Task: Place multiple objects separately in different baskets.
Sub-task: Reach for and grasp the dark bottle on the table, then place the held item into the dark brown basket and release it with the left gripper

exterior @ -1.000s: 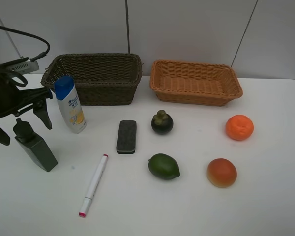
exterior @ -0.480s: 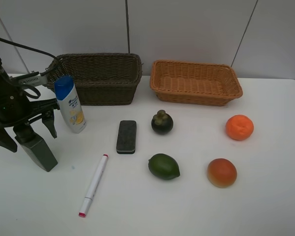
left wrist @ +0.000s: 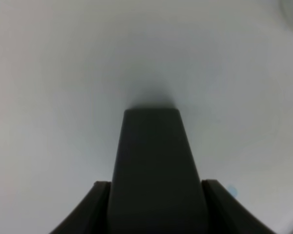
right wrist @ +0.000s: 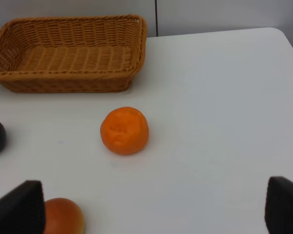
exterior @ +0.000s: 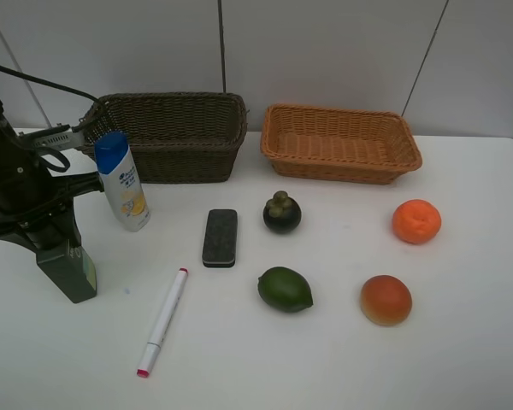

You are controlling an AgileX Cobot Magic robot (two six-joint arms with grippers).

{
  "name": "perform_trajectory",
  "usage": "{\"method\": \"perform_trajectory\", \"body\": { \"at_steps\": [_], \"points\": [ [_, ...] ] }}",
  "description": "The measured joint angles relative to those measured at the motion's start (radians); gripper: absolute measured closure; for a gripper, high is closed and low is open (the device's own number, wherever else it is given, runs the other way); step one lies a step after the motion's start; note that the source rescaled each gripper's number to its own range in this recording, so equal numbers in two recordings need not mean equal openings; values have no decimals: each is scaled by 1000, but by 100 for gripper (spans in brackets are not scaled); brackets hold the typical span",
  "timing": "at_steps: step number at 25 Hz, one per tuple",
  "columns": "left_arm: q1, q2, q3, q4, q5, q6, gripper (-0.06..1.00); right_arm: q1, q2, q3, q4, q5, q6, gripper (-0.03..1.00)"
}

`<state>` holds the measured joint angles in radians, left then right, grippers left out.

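My left gripper [exterior: 47,231] stands over the dark green bottle [exterior: 68,272] at the table's left, its jaws closed on the bottle's top; the left wrist view shows the bottle [left wrist: 154,165] pressed between both fingers. The shampoo bottle [exterior: 122,182], black eraser [exterior: 220,237], white marker [exterior: 162,321], mangosteen [exterior: 281,213], green fruit [exterior: 285,289], orange [exterior: 416,221] and red-orange fruit [exterior: 386,300] lie on the table. My right gripper [right wrist: 146,209] is open and empty, high above the table.
The dark brown basket [exterior: 179,162] stands at the back left and the tan basket [exterior: 342,169] at the back right, both with nothing in them. The tan basket also shows in the right wrist view [right wrist: 63,85]. A wall runs behind the table.
My left gripper moved right and down over the dark green bottle, and its spread jaws closed on the bottle's top. The other objects have not moved.
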<state>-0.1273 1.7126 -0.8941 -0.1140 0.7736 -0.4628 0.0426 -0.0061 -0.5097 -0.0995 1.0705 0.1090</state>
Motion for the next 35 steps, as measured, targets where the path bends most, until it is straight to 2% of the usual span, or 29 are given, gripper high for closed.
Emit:
{"method": "perform_trajectory", "body": {
  "at_steps": [5, 11, 17, 20, 22, 28, 31, 35],
  "points": [
    [0, 0, -1, -1, 14, 18, 59, 0, 0, 0, 0, 0, 0, -3],
    [0, -30, -98, -11, 166, 106, 59, 0, 0, 0, 0, 0, 0, -3],
    [0, -164, -366, -16, 373, 219, 59, 0, 0, 0, 0, 0, 0, -3],
    [0, -177, -523, -16, 427, 248, 59, 0, 0, 0, 0, 0, 0, -3],
    [0, -177, -617, -9, 428, 261, 59, 0, 0, 0, 0, 0, 0, -3],
    [24, -75, -826, 98, 410, 273, 59, 0, 0, 0, 0, 0, 0, -3],
    [26, 35, -842, 147, 295, 275, 59, 0, 0, 0, 0, 0, 0, -3],
    [26, 191, -842, 145, 64, 257, 59, 0, 0, 0, 0, 0, 0, -3]
  ]
}}
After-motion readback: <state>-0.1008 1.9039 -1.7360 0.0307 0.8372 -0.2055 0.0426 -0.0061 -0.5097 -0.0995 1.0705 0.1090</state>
